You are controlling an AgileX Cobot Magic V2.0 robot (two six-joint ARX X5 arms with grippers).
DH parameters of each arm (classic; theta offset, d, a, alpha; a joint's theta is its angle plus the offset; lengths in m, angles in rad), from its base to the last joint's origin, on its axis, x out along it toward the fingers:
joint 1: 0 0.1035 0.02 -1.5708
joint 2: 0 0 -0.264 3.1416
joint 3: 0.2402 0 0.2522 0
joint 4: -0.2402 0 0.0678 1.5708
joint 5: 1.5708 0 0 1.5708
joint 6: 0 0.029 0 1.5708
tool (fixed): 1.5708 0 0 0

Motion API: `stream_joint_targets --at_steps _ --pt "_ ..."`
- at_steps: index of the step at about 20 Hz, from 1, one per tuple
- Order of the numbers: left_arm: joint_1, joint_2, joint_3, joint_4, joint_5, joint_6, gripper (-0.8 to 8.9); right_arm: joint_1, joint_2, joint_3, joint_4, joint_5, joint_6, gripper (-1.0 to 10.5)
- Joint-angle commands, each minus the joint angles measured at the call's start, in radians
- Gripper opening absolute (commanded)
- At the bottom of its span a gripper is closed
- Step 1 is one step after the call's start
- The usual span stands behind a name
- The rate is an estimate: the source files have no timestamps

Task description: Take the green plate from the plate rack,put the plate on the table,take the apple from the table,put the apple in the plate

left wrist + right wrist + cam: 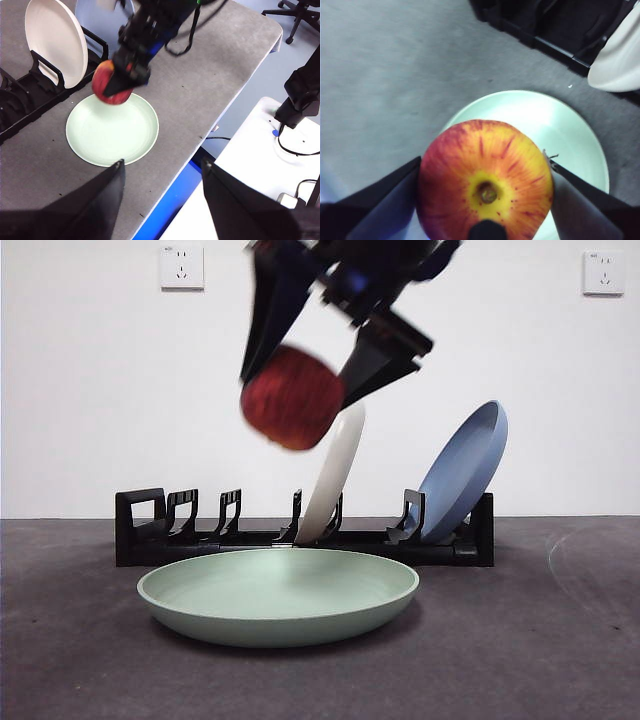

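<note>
Front view gives me three plates: one green plate (278,597) flat on the table (560,640), with nothing in it, and one cream-white plate (333,475) and one blue plate (464,470) standing tilted in the plate rack (160,530) behind it. One apple (292,398) hangs in the air above the green plate, blurred, clenched between the two jaws of my right gripper (300,390). My right wrist view looks down past the apple's yellow stem end at the green plate directly underneath, the jaws pressed to both sides of the fruit. My left gripper (162,175) waits apart near the table's edge, its jaws half open and holding nothing. Two white wall sockets (181,267) sit high on the wall; I can read no writing on them.
</note>
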Motion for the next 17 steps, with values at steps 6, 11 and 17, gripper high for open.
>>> stream_joint_targets --at_steps 6,11,17 --pt "0.0 -0.003 -0.005 0.01 -0.003 -0.013 2.56 0.035 0.168 -0.002 0.054 0.135 0.063 -0.1" --pt "0.0 -0.003 -0.005 0.01 -0.003 -0.013 2.56 0.035 0.238 -0.002 0.039 0.135 0.064 -0.1" --pt "0.0 -0.003 -0.005 0.01 -0.002 -0.013 2.56 0.035 0.257 -0.002 0.02 0.129 0.064 2.5"
